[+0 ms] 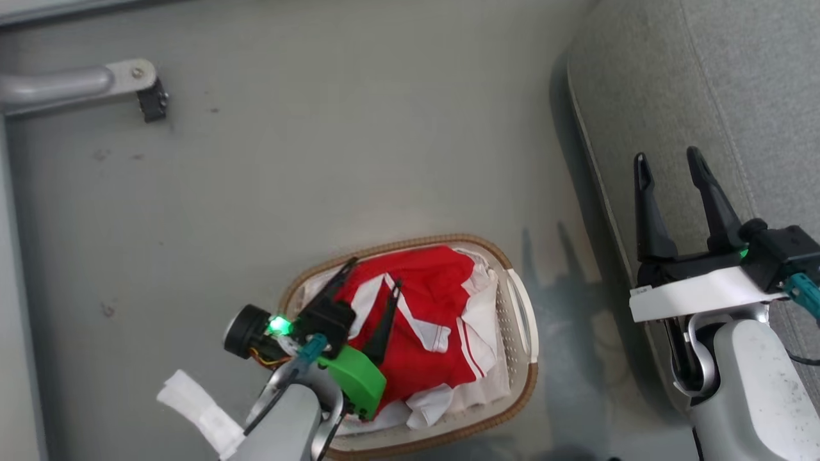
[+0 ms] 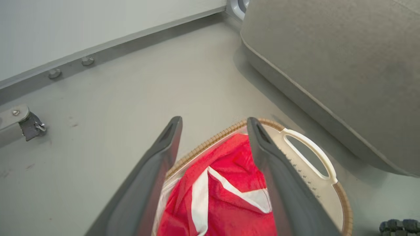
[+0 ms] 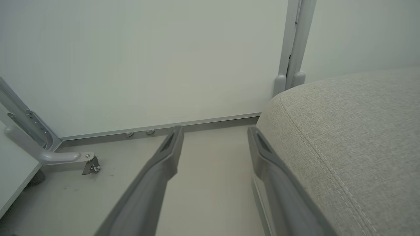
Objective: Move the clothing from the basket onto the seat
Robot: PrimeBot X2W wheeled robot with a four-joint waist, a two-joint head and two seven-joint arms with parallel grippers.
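Observation:
The red clothing (image 1: 435, 320) with white stripes lies heaped in the oval cream basket (image 1: 522, 320) on the floor. My left gripper (image 1: 375, 272) hovers open just above the heap, fingers spread over the red fabric, holding nothing. The left wrist view looks between those fingers at the clothing (image 2: 226, 193) and the basket's white handle (image 2: 311, 154). The grey seat (image 1: 705, 83) runs along the right. My right gripper (image 1: 669, 163) stands open over the seat's front edge, empty. In the right wrist view the seat (image 3: 354, 137) lies on the right of my right gripper (image 3: 215, 131).
A grey metal leg with a small caster (image 1: 150, 99) juts in from the far left. A pale wall with a baseboard (image 3: 157, 126) closes the far side. Bare grey floor (image 1: 320, 160) stretches between basket, caster and seat.

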